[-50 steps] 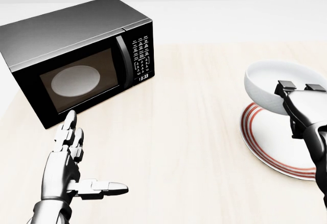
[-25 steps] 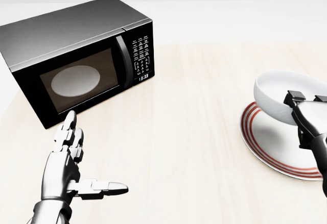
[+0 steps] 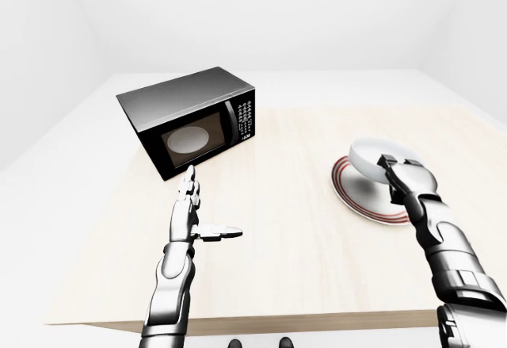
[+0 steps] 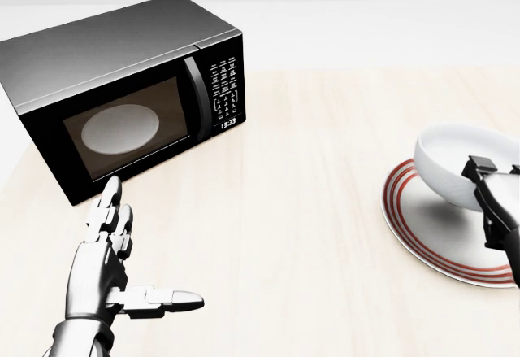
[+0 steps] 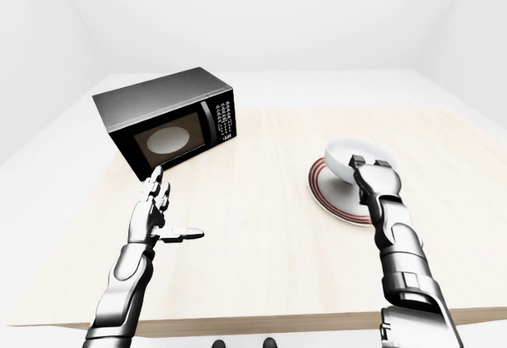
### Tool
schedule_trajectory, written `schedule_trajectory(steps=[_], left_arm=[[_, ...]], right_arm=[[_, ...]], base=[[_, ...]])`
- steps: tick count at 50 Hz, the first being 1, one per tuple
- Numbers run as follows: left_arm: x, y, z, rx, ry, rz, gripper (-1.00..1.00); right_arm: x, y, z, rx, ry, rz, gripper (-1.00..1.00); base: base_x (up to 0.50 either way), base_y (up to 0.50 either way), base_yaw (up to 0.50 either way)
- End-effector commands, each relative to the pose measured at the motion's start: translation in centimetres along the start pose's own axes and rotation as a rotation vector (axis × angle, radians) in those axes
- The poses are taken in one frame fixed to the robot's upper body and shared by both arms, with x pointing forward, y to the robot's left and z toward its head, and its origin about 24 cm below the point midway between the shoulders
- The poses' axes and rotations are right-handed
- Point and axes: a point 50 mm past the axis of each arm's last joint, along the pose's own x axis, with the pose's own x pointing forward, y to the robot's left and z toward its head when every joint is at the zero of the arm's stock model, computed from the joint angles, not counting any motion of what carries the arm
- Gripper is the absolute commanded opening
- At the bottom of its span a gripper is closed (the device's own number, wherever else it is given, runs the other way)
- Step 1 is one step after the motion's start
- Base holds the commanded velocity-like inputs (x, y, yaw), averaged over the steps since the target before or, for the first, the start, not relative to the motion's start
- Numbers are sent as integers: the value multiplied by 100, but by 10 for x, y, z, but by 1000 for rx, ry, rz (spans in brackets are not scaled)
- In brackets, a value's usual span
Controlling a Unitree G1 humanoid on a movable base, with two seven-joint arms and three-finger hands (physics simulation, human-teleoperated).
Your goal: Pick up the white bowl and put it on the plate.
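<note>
White bowl point(image 4: 459, 164) gripped by right hand point(image 4: 494, 198) over plate point(image 4: 439, 235), left hand point(image 4: 106, 255) splayed

your white bowl point(image 4: 459, 166) sits tilted over the plate point(image 4: 431, 231), its open mouth facing up and toward the head view's top, its right edge hidden. you see the plate lying flat on the pale wood, white with red rings round its rim, at the view's right

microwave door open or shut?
Shut. The black microwave's glass door sits flush with its keypad panel; the clock display is lit.
</note>
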Motion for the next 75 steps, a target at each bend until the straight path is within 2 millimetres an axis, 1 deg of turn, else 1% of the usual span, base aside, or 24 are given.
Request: schedule_trajectory(steps=[1, 9, 14, 21, 47, 59, 65, 72, 73, 74, 75], left_arm=[[0, 0, 0, 1, 0, -1, 100], [0, 0, 0, 0, 1, 0, 100], [0, 0, -2, -2, 2, 3, 100], [1, 0, -1, -3, 3, 4, 100], [0, 0, -1, 1, 1, 0, 100], [0, 0, -1, 1, 1, 1, 100], [0, 0, -1, 1, 1, 0, 100], [0, 0, -1, 1, 1, 0, 100], [0, 0, -1, 2, 1, 0, 100], [0, 0, -1, 1, 1, 0, 100], [0, 0, -1, 1, 1, 0, 100]], right_arm=[[0, -5, -5, 133, 13, -33, -100], [-1, -3, -7, 136, 19, -29, -100], [-1, 3, -11, 136, 42, -24, -100], [-1, 2, -12, 138, 39, -23, -100], [-3, 13, -14, 136, 58, -4, -100], [-4, 15, -15, 135, 61, 3, -100], [-4, 13, -14, 138, 53, 2, -100], [-4, 17, -15, 136, 65, 7, -100], [-4, 17, -16, 136, 66, 7, -62], [-4, 16, -15, 136, 62, 6, 39], [-4, 16, -15, 137, 60, 6, 79]], base=[[0, 0, 0], [0, 0, 0], [0, 0, 0], [0, 0, 0], [0, 0, 0], [0, 0, 0], [0, 0, 0], [0, 0, 0], [0, 0, 0], [0, 0, 0], [0, 0, 0]])
